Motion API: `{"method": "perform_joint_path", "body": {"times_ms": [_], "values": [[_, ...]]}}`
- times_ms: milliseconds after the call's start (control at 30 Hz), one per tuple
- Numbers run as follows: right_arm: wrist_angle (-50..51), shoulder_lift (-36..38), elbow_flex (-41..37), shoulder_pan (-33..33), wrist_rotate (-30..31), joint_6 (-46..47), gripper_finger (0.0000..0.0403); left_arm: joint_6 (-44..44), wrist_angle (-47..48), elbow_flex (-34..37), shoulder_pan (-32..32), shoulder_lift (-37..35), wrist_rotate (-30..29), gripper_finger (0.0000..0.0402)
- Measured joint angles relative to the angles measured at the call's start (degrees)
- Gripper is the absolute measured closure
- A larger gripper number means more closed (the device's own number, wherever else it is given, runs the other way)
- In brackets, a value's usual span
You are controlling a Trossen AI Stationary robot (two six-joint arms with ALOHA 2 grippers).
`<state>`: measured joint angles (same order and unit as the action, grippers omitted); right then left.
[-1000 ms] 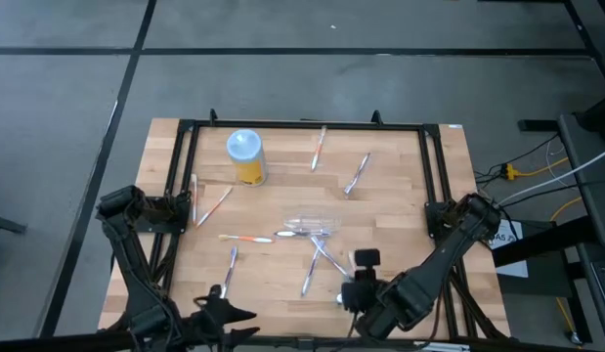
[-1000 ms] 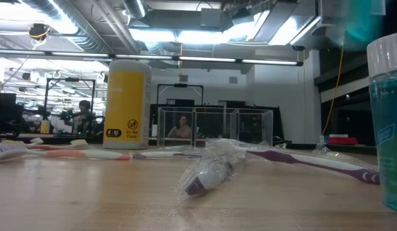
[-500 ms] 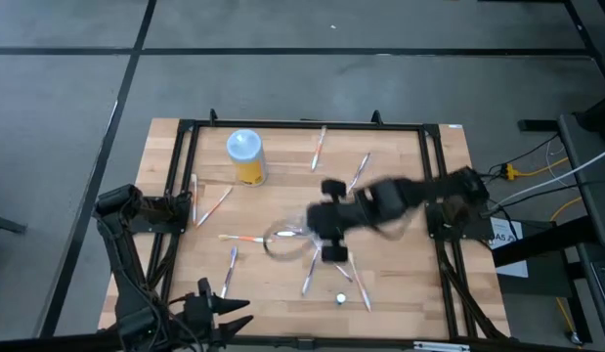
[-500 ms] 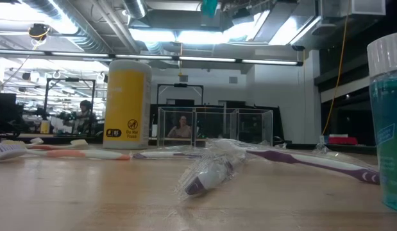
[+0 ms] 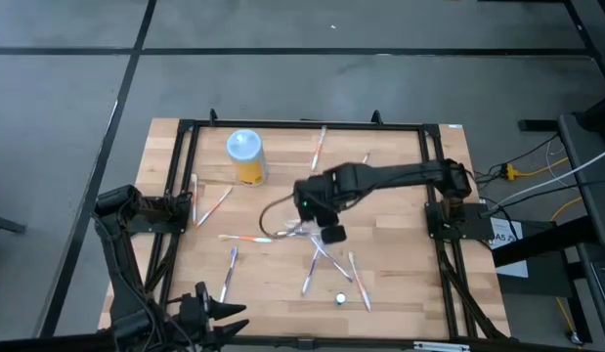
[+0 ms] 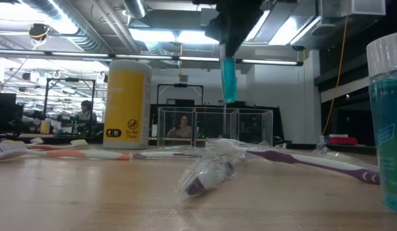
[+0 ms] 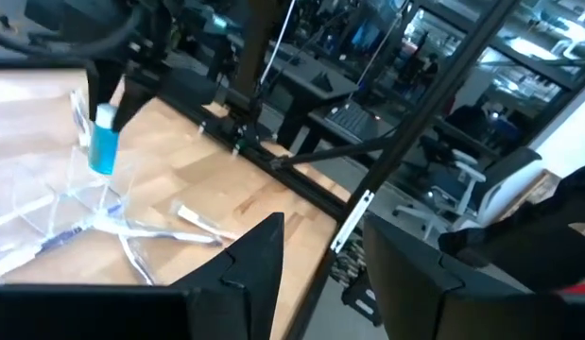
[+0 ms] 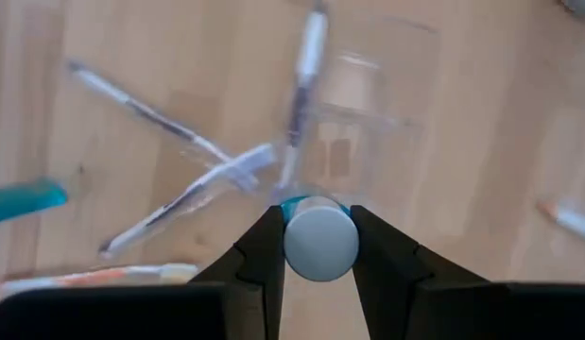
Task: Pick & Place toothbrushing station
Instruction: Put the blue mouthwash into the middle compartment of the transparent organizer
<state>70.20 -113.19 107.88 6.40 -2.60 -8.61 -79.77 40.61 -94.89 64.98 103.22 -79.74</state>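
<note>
My right gripper [image 5: 312, 208] hangs over the table's middle, shut on a slim teal tube [image 6: 229, 80] with a round white cap [image 8: 320, 242]. Right under it a clear plastic holder [image 5: 310, 228] lies on the wood; it also shows in the left wrist view [image 7: 75, 203]. Several toothbrushes lie flat around it, among them one purple-white [image 5: 317, 262] and one orange-white [image 5: 245, 238]. My left gripper [image 5: 222, 313] waits open and empty at the near left edge. My right gripper pinches the teal tube at its white-capped top end [image 8: 320, 242] between its two fingers [image 8: 266, 247]. The fingers come from above and point down. The tube hangs upright below them [image 7: 103, 144], clear of the table and over the clear holder.
A yellow bottle [image 5: 245, 156] with a pale cap stands at the far left. A small teal bottle with a white cap [image 5: 340, 298] stands near the front edge, looming large in the low view [image 6: 387, 122]. A black frame [image 5: 302, 125] rims the tabletop.
My right gripper has swung from the near edge toward the table's middle, carrying the teal tube high and then coming down with it over the clear holder. The tube has stayed upright in the hold.
</note>
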Motion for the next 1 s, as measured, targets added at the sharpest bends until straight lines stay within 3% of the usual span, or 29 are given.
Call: {"method": "perform_joint_path", "body": {"times_ms": [300, 700, 1000], "values": [[-8.77, 1.35, -4.27, 0.53, 4.32, -3.88, 0.0305, -2.60, 0.27, 0.00, -1.83, 0.00, 6.04, 0.0258], [-11.65, 1.33, -4.34, -1.91, 1.49, -3.62, 0.0305, -3.28, -0.15, 0.00, -2.09, 0.00, 6.14, 0.0258], [-15.99, 1.09, -12.18, -1.84, 0.01, -2.20, 0.0305, -3.56, -0.45, 0.00, -2.09, 0.00, 6.18, 0.0258]]}}
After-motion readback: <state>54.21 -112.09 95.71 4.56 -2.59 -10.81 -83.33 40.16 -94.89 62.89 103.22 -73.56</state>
